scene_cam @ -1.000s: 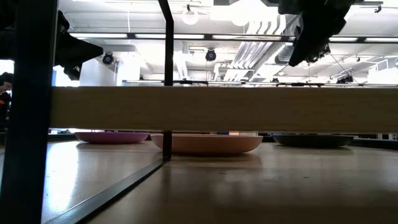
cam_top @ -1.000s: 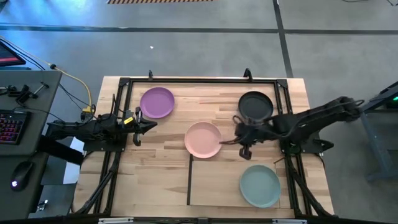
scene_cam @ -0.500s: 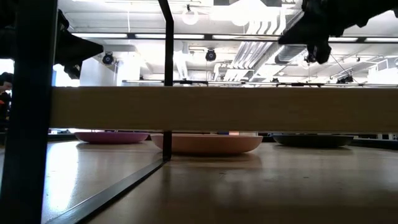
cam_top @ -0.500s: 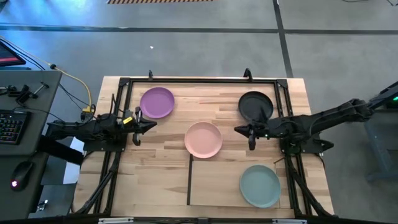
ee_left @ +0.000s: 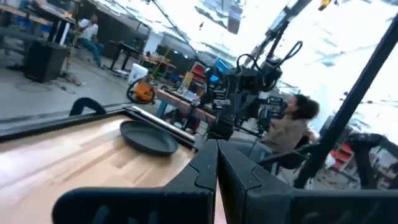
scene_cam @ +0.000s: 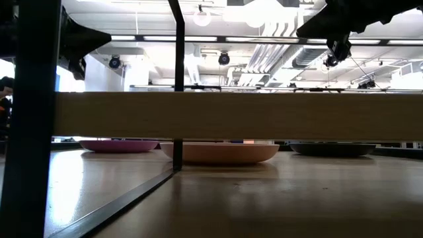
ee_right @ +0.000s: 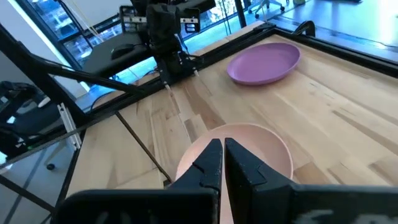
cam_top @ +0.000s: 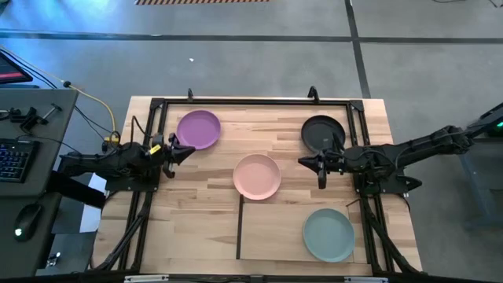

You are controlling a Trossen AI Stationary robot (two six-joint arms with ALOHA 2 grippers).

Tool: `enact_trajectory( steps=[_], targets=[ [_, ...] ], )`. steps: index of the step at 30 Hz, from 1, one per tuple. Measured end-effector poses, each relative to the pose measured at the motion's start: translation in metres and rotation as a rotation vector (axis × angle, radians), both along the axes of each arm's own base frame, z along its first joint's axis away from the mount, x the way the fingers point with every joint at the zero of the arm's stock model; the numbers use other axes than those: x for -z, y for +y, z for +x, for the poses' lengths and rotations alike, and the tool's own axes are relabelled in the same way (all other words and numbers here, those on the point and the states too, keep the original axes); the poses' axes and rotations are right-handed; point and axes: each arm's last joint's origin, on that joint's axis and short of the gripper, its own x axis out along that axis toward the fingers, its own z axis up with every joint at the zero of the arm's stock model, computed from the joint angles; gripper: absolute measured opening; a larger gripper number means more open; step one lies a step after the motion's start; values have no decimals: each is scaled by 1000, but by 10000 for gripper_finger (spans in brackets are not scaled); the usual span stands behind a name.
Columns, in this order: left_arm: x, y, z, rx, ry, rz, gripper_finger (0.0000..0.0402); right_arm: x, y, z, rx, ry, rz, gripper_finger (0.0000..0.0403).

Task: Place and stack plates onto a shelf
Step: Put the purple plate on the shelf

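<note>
1. Plates: four in all, none stacked. The pale blue-green plate (cam_top: pixel 328 234) is the only one on the shelf (cam_top: pixel 271 228), which takes up the table's 5 o'clock quarter; the plate lies toward the panel's 3 o'clock end.
2. Pink plate (cam_top: pixel 257 176) lies at table centre, just off the shelf's 12 o'clock edge. In the low view it (scene_cam: pixel 220 153) shows under the pale shelf edge (scene_cam: pixel 238 116).
3. Purple plate (cam_top: pixel 198 130) is at 10 o'clock on the butcher-block tabletop (cam_top: pixel 212 212). Black plate (cam_top: pixel 323 133) is at 2 o'clock. They are well apart.
4. Left gripper (cam_top: pixel 183 151) is at 9 o'clock, just beside the purple plate's 7 o'clock rim, not touching that I can see. Fingers are pressed together, with nothing between them, per the left wrist view (ee_left: pixel 217 163). That view looks across the table at the black plate (ee_left: pixel 148 137).
5. Right gripper (cam_top: pixel 309 163) sits at 3 o'clock of the pink plate and 6 o'clock of the black plate, between the two and clear of both. The low view shows it (scene_cam: pixel 336 47) raised well above the table. Its fingers are closed too, holding nothing; in the right wrist view (ee_right: pixel 222 163) the tips meet over the pink plate (ee_right: pixel 249 152), with the purple plate (ee_right: pixel 263 62) farther off.
6. A person (ee_left: pixel 291 127) is in the room beyond the table, seen from the left wrist. A keyboard (cam_top: pixel 9 161) is on the side desk at far 9 o'clock.
</note>
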Motion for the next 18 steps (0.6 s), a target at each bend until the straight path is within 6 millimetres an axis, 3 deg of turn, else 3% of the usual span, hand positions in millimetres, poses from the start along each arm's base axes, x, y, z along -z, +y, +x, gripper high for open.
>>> enact_trajectory(
  steps=[4,9,18],
  targets=[
    [-7,3,-2,-102,-96,-110,0,5,0,-2,-2,52,-12,0],
    [-40,5,1,-186,-127,-72,0,6,-1,-2,1,69,-20,0],
    [-102,9,43,-292,216,74,22,-6,-8,3,15,-39,-121,0]
  ],
)
